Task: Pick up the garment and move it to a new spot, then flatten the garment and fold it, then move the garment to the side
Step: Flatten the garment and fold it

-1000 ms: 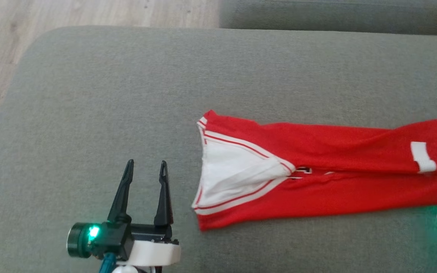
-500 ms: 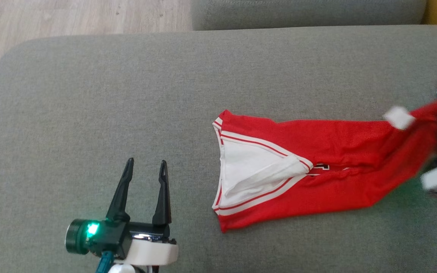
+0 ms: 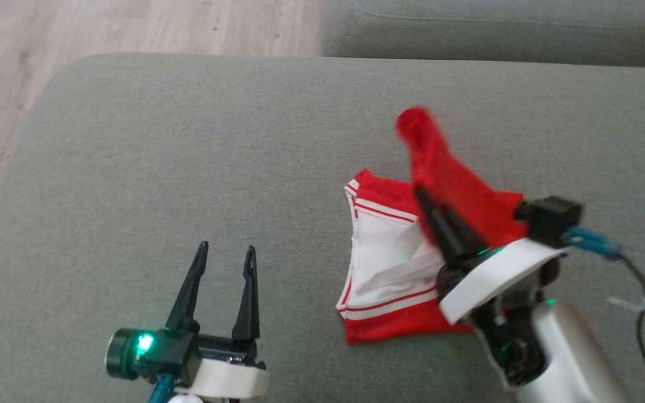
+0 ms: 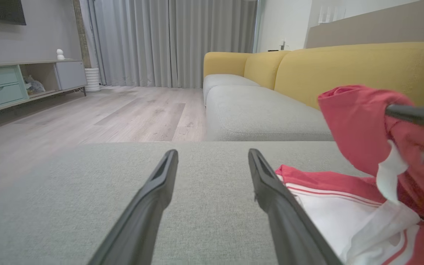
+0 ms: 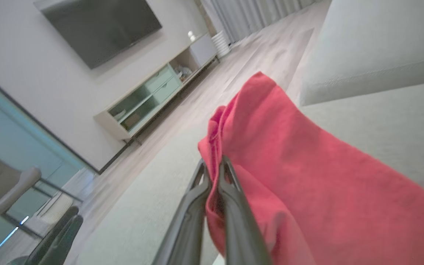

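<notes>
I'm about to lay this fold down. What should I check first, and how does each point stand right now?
1. Grip: the right gripper is shut on one end of the garment: ok.
2. Lift: the held end hangs above the cushion and above the layer lying on it: ok.
3. Other arm: the left gripper is open and apart from the garment, off to its left: ok.
4. Bottom layer flat: the white inner part is rumpled, with a loose flap: not ok.
5. Edges lined up for the fold: the held end is blurred and the right arm covers part of the cloth: cannot tell.
</notes>
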You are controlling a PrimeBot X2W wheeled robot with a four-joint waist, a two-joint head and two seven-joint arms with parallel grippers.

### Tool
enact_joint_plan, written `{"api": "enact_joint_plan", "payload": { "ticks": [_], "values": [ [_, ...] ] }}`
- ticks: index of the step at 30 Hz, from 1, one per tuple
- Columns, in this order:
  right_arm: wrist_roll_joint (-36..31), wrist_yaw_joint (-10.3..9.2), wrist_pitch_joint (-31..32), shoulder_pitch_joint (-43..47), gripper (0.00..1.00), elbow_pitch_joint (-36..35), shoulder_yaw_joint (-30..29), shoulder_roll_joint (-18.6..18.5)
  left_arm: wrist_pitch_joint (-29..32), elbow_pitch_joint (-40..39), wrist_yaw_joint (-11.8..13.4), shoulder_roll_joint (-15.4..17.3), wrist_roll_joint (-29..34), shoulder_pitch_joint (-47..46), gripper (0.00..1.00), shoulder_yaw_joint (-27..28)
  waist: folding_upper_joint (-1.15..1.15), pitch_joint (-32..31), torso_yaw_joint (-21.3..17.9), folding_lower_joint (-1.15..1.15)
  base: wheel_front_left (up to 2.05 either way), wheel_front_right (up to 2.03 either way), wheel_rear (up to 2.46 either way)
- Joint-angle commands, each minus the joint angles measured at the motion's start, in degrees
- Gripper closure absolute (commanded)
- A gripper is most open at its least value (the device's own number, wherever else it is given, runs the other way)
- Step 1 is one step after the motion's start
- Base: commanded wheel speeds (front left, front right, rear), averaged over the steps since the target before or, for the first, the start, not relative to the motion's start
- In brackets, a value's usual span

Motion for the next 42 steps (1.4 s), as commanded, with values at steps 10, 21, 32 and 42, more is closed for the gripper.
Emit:
{"api": "enact_joint_plan", "payload": {
  "ticks": [10,21,32,42],
  "values": [
    [2.65,-0.04,-4.31,-0.50,0.00,5.83,9.45,1.26,-0.54,-1.03,-0.45,-1.32,0.65,0.02,0.00,2.37,0.00,0.37,3.07,0.00,0.00,0.00,0.00],
    [-6.53,-0.04,-15.44,4.65,0.00,0.22,-1.09,-5.05,-0.55,-1.81,-0.43,-1.62,-2.28,2.39,0.00,5.53,0.00,-3.58,-0.71,0.00,0.00,0.00,0.00],
    [-15.87,-0.04,-26.56,12.44,0.00,8.82,-2.73,-9.14,-0.55,-1.21,0.01,-1.17,-0.56,7.26,0.00,8.28,0.00,-8.03,-4.41,0.00,0.00,0.00,0.00],
    [-20.56,-0.04,-26.69,14.38,0.00,8.49,-6.66,-5.02,-0.55,-1.10,-1.11,-1.33,-0.30,9.50,0.00,9.21,0.00,-9.33,-4.98,0.00,0.00,0.00,0.00]
  ]
}}
